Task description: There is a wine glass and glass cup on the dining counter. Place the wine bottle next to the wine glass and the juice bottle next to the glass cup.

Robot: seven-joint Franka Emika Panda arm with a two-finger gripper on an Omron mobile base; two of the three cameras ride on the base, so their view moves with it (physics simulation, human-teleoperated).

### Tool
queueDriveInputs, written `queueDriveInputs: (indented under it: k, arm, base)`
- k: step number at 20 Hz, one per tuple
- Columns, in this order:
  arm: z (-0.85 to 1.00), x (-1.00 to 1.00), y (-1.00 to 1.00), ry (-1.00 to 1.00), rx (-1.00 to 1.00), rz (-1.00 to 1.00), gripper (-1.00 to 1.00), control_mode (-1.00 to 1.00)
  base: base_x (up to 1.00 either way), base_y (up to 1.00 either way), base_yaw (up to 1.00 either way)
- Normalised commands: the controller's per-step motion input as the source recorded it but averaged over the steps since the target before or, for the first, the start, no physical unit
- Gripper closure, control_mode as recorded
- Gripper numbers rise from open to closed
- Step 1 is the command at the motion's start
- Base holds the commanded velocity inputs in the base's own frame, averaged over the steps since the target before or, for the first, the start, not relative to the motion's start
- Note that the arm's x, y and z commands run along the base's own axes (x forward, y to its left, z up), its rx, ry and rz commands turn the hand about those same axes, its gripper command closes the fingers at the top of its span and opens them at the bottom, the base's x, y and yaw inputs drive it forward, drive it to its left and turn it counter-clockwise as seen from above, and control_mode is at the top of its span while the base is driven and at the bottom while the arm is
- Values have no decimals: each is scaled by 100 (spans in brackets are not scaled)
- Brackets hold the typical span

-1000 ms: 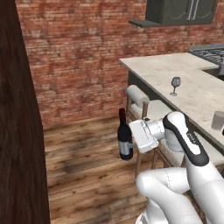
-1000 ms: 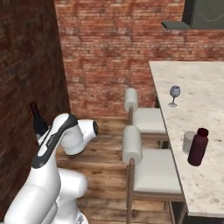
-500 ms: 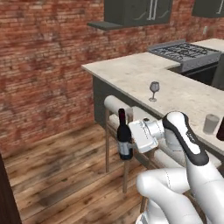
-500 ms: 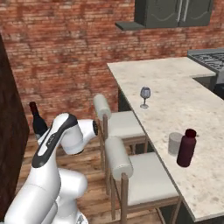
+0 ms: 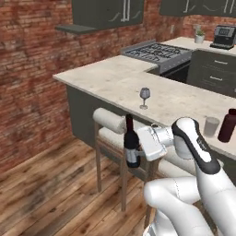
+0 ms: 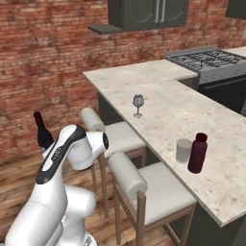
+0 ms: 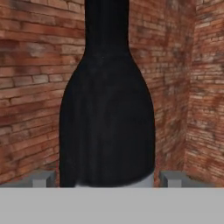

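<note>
Ahead and to the right of the gripper (image 5: 136, 148): the long dining counter (image 5: 115, 78), with lots of bare top around the things on it. Below its near edge, two stools (image 6: 144, 187), tucked close, right between the arm and the counter. Best to lift high over their padded backs, not push through them.

Clamped in the gripper, held upright out over the wood floor: the wine bottle (image 5: 131, 146), squeezed low on its body so the tall neck points up and nothing tips. Nothing around it but floor and brick wall.

Far along the counter, away from the gripper: the juice bottle (image 6: 197, 153), standing just beside the glass cup (image 6: 183, 150). Looks like that half is done already.

Nearer the gripper, alone on the counter: the wine glass (image 5: 144, 97). Open room on every side of it, though fairly close to the near edge. Probably a good spot to stand the bottle, close by but not bumping the thin stem.
</note>
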Motion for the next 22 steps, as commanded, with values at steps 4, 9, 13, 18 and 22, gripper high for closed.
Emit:
queueDriveInputs:
  k: [4, 9, 13, 18, 22]
  arm:
    - [0, 0, 0, 0, 0, 0, 100, 100]
    - [0, 0, 0, 0, 0, 0, 100, 100]
    - [0, 0, 0, 0, 0, 0, 100, 100]
    - [0, 0, 0, 0, 0, 0, 100, 100]
    - [0, 0, 0, 0, 0, 0, 100, 100]
  base:
    - [3, 66, -22]
    - [-11, 73, -13]
    - [-17, 75, -14]
    - [23, 59, -39]
    - [36, 51, -48]
